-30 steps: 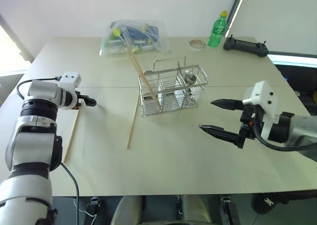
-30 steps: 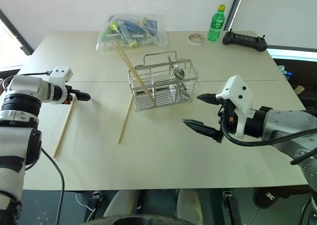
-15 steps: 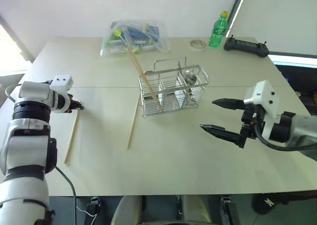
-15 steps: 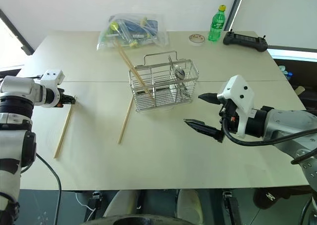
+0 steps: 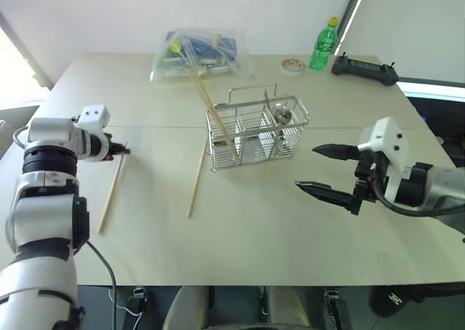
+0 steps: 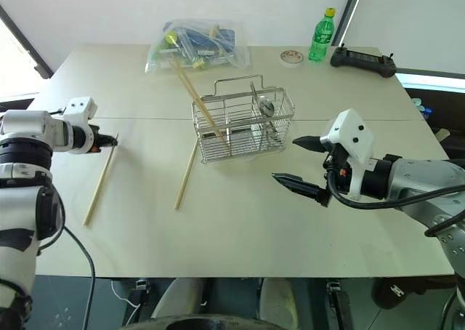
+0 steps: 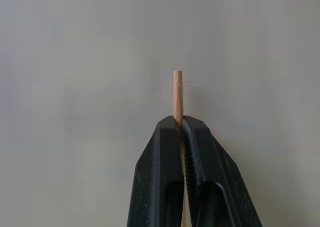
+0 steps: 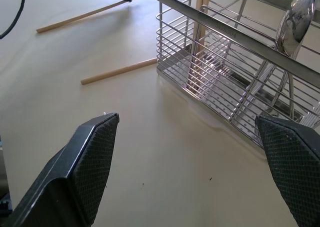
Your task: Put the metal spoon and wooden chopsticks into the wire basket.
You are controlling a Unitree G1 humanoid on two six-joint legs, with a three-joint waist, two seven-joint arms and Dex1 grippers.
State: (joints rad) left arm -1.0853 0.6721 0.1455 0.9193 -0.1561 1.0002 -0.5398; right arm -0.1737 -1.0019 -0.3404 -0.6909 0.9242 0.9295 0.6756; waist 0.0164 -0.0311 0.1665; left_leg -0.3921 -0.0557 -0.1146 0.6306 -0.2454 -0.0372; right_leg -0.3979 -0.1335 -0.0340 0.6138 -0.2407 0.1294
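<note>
Left fingers clamp one chopstick's end on the bench — right fingers stand wide apart beside the basket.

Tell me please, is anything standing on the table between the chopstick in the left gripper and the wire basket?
Only another chopstick, lying flat on the table in front of the wire basket. The left gripper is shut on its chopstick, which could be carried over it.
</note>
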